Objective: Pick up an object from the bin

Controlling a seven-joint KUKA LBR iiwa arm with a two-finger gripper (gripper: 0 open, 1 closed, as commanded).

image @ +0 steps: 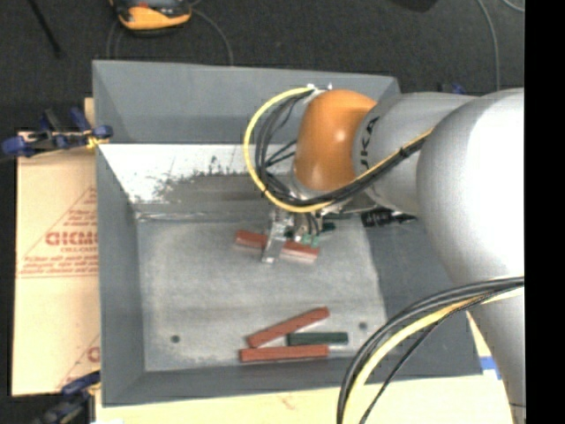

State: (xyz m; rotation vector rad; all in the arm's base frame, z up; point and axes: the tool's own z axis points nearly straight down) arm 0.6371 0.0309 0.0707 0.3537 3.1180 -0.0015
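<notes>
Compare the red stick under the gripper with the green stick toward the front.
The red stick lies mid-bin, beside a green one, partly hidden by the gripper. The other green stick lies lower in the view, between two other red sticks, uncovered. Both are slim bars lying flat.

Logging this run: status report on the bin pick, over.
Gripper over red-brown bar, at centre. Hold not confirmed. Two more red-brown bars and dark green bar toward front, well clear.

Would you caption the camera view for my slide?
Gripper over a red bar in the bin; three bars lie apart.
</notes>
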